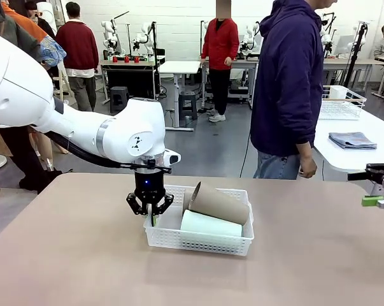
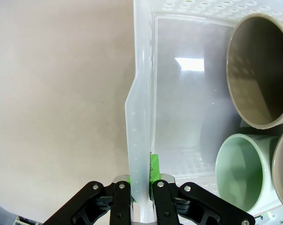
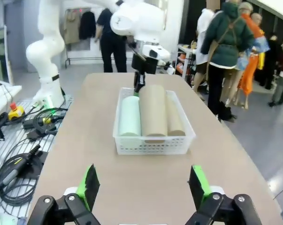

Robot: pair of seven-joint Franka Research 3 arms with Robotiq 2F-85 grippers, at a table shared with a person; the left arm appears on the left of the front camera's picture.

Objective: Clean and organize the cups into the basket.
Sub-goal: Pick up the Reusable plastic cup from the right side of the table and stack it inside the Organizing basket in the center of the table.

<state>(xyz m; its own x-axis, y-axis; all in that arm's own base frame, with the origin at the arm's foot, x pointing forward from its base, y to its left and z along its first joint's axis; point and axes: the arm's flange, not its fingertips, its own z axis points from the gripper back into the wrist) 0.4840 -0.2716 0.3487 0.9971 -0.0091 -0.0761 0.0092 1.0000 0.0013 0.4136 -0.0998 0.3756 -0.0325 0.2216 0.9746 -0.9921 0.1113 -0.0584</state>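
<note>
The white mesh basket (image 1: 198, 244) sits mid-table with cups lying on their sides in it. A pale mint cup (image 1: 211, 224) lies at the front and a brown-tan cup (image 1: 218, 203) rests on top. My left gripper (image 1: 151, 212) hangs over the basket's left end, shut on its side wall (image 2: 141, 93); the green pads pinch the rim at my left gripper (image 2: 141, 180). The tan cup's mouth (image 2: 261, 70) and mint cup's mouth (image 2: 240, 171) face it. In the right wrist view, mint cup (image 3: 130, 116), tan cup (image 3: 153, 110) and another tan cup (image 3: 175, 119) fill the basket (image 3: 153, 144). My right gripper (image 3: 144, 187) stands open, far off at the table's right edge (image 1: 381, 191).
A person in a dark hoodie (image 1: 287, 83) stands at the far side. Behind to the right, a white table holds a wire basket (image 1: 341, 102) and a folded cloth (image 1: 352, 140). Cables (image 3: 19, 164) lie on a slatted metal stand beside the table.
</note>
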